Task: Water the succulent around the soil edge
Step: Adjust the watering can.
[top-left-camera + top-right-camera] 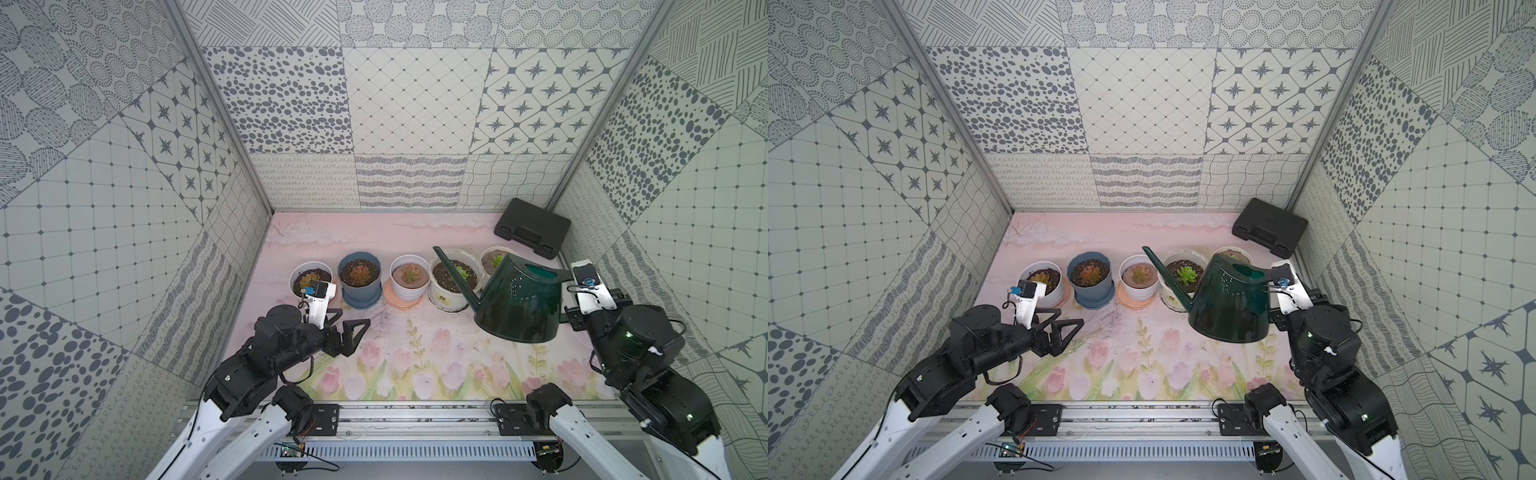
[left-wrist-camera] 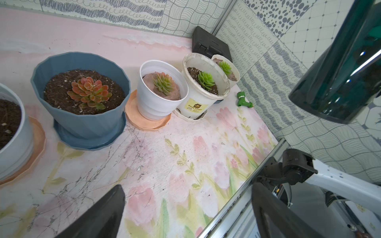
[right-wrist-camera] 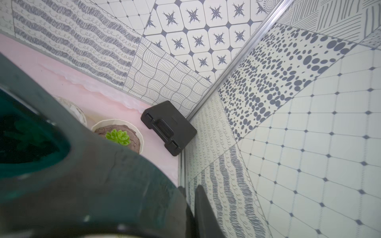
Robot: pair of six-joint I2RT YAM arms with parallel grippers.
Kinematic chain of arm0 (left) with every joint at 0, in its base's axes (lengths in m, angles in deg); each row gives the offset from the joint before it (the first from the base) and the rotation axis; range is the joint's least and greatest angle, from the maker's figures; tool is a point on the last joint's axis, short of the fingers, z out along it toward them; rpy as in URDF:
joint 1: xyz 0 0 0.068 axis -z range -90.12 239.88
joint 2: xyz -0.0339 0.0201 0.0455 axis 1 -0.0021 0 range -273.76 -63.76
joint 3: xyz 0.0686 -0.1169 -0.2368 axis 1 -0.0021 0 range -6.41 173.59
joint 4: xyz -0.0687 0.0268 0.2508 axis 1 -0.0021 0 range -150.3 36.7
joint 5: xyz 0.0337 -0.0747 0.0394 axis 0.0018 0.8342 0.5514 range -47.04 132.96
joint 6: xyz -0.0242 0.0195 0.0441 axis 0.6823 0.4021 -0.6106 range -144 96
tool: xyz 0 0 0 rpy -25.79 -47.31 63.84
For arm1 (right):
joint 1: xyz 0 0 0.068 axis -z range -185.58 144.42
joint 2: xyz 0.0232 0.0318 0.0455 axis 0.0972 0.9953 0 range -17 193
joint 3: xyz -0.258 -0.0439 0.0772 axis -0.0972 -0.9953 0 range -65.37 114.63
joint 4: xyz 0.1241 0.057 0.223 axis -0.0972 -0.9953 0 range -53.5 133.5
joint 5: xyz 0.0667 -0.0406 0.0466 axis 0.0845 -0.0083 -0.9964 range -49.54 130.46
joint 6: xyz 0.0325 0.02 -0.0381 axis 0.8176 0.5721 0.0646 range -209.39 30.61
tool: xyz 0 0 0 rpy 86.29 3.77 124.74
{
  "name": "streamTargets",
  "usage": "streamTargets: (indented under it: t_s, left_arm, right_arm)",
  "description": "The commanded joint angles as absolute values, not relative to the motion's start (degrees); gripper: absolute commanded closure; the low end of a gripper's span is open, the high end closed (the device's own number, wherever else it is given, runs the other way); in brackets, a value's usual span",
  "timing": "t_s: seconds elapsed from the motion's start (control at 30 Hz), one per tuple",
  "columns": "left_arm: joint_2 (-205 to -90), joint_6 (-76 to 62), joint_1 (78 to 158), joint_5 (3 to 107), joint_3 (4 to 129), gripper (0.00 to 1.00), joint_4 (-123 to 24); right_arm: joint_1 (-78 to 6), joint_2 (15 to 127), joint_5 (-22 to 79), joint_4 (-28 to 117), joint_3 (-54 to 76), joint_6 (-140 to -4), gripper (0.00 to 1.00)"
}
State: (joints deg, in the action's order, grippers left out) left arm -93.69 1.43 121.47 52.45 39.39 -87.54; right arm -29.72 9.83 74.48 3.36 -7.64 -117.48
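We held the lifted watering can (image 1: 519, 303) pinched in our right gripper (image 3: 190, 191); ahead of it, the soil edge (image 3: 135, 138) around the succulent (image 3: 118, 137) seemed unwatered. Our left gripper (image 1: 355, 316) hung spread.

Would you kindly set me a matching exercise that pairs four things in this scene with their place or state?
Things:
1. watering can
2. black case
3. blue pot
4. left tool

Places or states:
A. open and empty
B. in the far right corner
C. holds an orange-red rosette in dark soil
D. raised in the air, tilted

Pairs: 1-D, 2-B, 3-C, 4-A
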Motion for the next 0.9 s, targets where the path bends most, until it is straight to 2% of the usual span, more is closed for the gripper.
streamTargets:
  t_s: [0.0,0.17,0.37,0.5,0.7,0.87]
  left_arm:
    - [-100.51,15.45,121.64,54.76,41.43,0.01,-69.44]
    - [-112.26,18.87,126.37,51.61,44.76,0.01,-54.69]
    - [-124.08,15.46,133.87,45.13,51.36,0.01,-44.12]
    - [-125.7,11.96,138.51,43.44,51.15,0.03,-39.21]
    - [-123.02,1.79,147.77,35.29,44.75,0.14,-31.3]
    - [-121.73,1.22,148.45,34.53,43.65,0.22,-29.57]
  right_arm:
    - [-29.77,8.57,71.88,32.8,-13.35,-118.0,1.0]
    - [-29.84,8.92,70.8,44.36,-18.41,-120.82,1.0]
    - [-29.75,6.93,62.5,43.44,-21.19,-118.52,1.0]
    - [-29.85,5.6,57.39,42.58,-23.67,-116.58,1.0]
    - [-29.83,6.36,58.7,41.48,-23.57,-113.64,1.0]
    - [-29.91,7.9,61.75,41.61,-22.84,-114.69,1.0]
